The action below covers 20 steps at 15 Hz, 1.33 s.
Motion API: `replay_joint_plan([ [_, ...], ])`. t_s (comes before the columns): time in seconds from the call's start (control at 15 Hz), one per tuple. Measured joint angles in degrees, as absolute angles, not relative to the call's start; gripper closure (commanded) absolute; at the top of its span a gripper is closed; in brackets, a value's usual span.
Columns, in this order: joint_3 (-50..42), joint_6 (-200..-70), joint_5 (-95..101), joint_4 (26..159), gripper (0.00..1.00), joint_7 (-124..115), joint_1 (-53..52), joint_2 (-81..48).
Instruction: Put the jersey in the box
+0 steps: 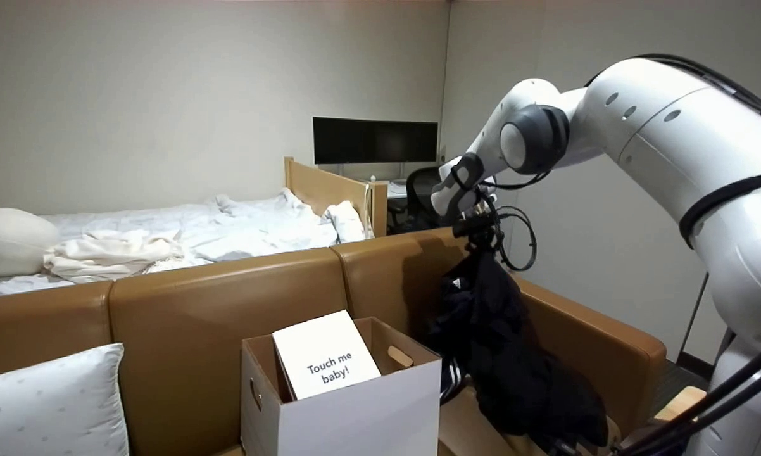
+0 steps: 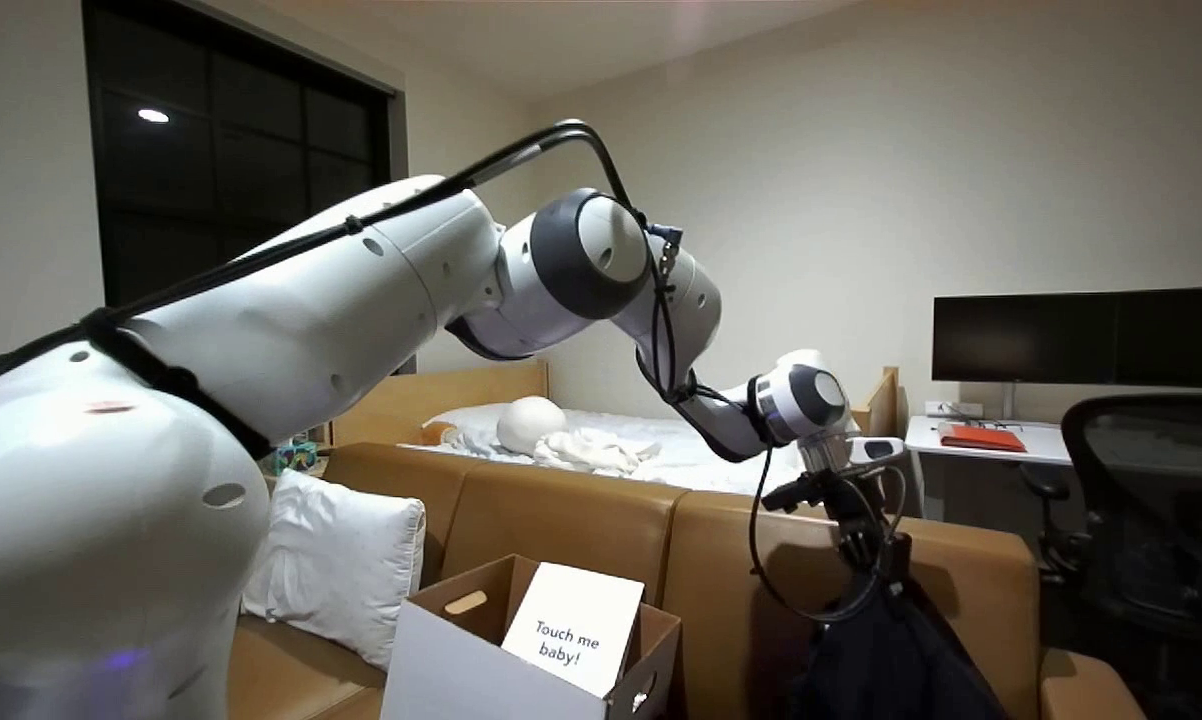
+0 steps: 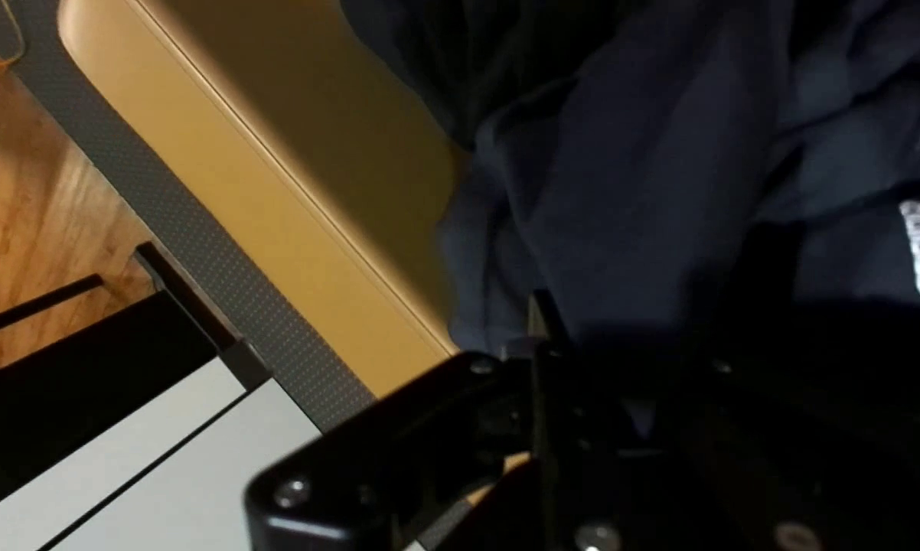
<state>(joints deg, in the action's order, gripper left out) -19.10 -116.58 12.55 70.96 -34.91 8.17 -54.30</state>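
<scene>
The jersey is dark navy, with white stripes and an adidas mark. It hangs from my gripper in both exterior views, the jersey [image 1: 497,335] draping down beside the sofa arm and the jersey [image 2: 881,665] cut by the frame's bottom edge. My gripper [image 1: 480,244] is shut on its upper part; the gripper [image 2: 876,565] points downward. In the wrist view the jersey [image 3: 651,176] fills the upper right, and the dark fingers [image 3: 590,344] are hard to tell from the cloth. The white box [image 1: 361,415] stands to the left of the jersey; the box [image 2: 481,650] is open-topped.
A white card [image 1: 330,358] reading "Touch me baby!" leans inside the box and sticks above its rim. The brown sofa's backrest [image 1: 228,297] stands behind the box, and its armrest [image 1: 596,323] beside the jersey. A white pillow [image 1: 51,405] lies at the left.
</scene>
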Motion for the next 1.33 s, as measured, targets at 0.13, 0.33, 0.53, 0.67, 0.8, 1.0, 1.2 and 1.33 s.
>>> replay_joint_plan([
  [0.13, -19.27, -120.04, 12.60, 71.75, 0.99, -35.90, 6.75, -50.05],
  [0.33, -20.74, -123.90, 14.78, 71.38, 0.99, -37.70, 3.34, -44.84],
  [0.53, -22.55, -124.84, 18.35, 69.40, 0.99, -42.34, -0.39, -40.45],
  [0.67, -23.43, -124.11, 20.24, 66.75, 0.99, -46.51, -2.12, -38.07],
  [0.8, -25.29, -122.12, 21.09, 62.80, 0.98, -49.99, -3.75, -36.42],
  [1.0, -27.81, -120.38, 22.82, 57.13, 0.98, -50.65, -4.75, -35.45],
  [1.2, -28.10, -120.21, 22.89, 56.64, 0.99, -50.67, -4.70, -35.76],
  [1.33, -28.06, -120.21, 22.87, 56.65, 0.99, -50.71, -4.71, -36.22],
])
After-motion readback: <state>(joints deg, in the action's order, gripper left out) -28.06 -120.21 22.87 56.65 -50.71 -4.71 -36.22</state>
